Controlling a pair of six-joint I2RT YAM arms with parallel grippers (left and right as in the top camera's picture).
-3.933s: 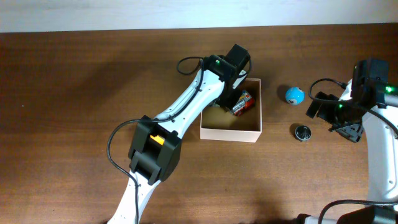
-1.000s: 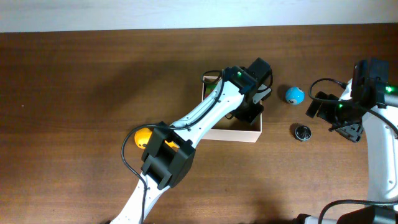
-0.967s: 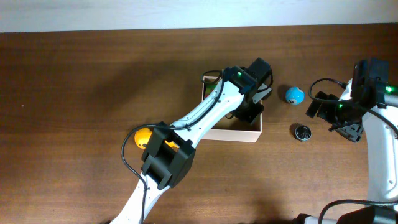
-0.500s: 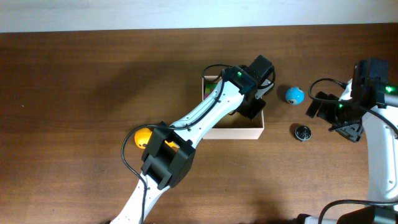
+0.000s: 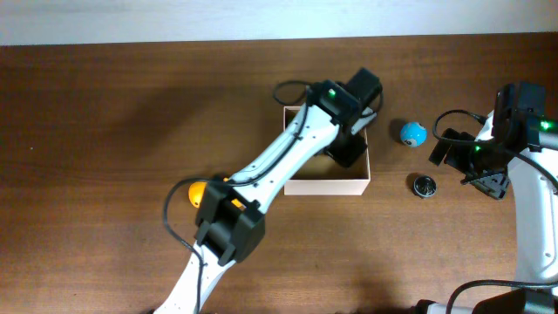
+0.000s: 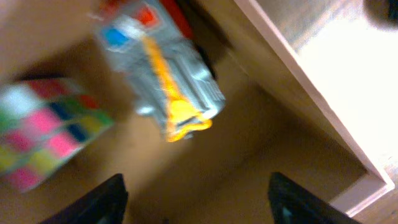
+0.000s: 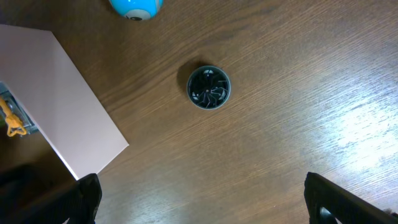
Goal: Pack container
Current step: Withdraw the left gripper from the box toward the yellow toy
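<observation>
From above, we see a dark brown bench [image 5: 105, 131] with a fine wood grain. The container [image 5: 327, 186], a square open box of thin cream card, sits near the middle of it. The white left arm reaches over the box, and its black left end effector [image 5: 347, 150] dips into the far right corner. A glossy blue ball [image 5: 413, 133] lies just right of the box. Nearer us, a small dark round disc [image 5: 424, 185] rests apart from it. A smooth yellow toy [image 5: 200, 192] peeks out from under the left arm's elbow. The right end effector [image 5: 466, 166] hovers beside the disc.

In the left wrist view, which is blurred, we look down into the container [image 6: 298, 74], with its matte tan floor and pale straight rim. A grey blocky toy [image 6: 177, 87] with an orange strip and red and blue patches lies on the floor. A cube [image 6: 43, 137] of pink, green, yellow and blue squares sits just beside it. The left end effector [image 6: 199, 208] is released, its dark fingers [image 6: 106, 199] spread with nothing between them.

In the right wrist view, the disc [image 7: 209, 87] shows a ribbed, hollow dark centre on the grained bench [image 7: 280, 124]. The blue ball [image 7: 135, 5] is cut off at the top edge. The container [image 7: 62, 106] shows a flat pinkish-cream outer wall at left. The right end effector [image 7: 211, 205] is released and empty, its fingers [image 7: 81, 199] wide apart above bare wood.
</observation>
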